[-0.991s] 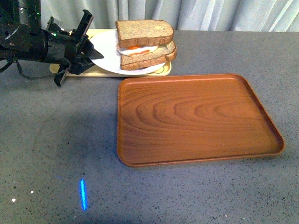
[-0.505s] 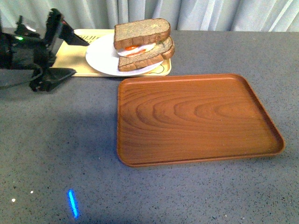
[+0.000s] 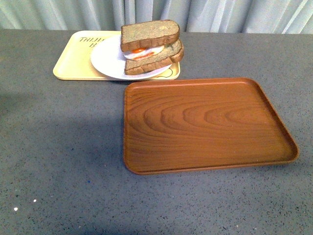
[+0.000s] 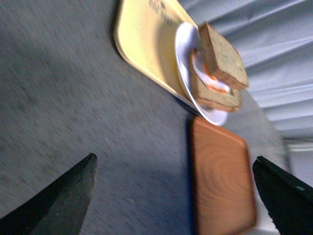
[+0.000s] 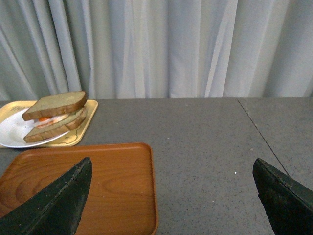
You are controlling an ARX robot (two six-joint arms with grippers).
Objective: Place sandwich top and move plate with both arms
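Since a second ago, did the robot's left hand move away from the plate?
Yes. It was beside the plate on the yellow tray; it pulled back leftward and out of the front view.

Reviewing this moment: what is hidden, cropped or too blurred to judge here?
- Yellow tray: its printed text is partly covered by the plate in the front view and smeared in the left wrist view.
- Filling under the sandwich top: only its edge shows.
- Both arms: absent from the front view; each wrist view shows only finger tips at the corners.
- Wooden tray: motion-blurred in the left wrist view.
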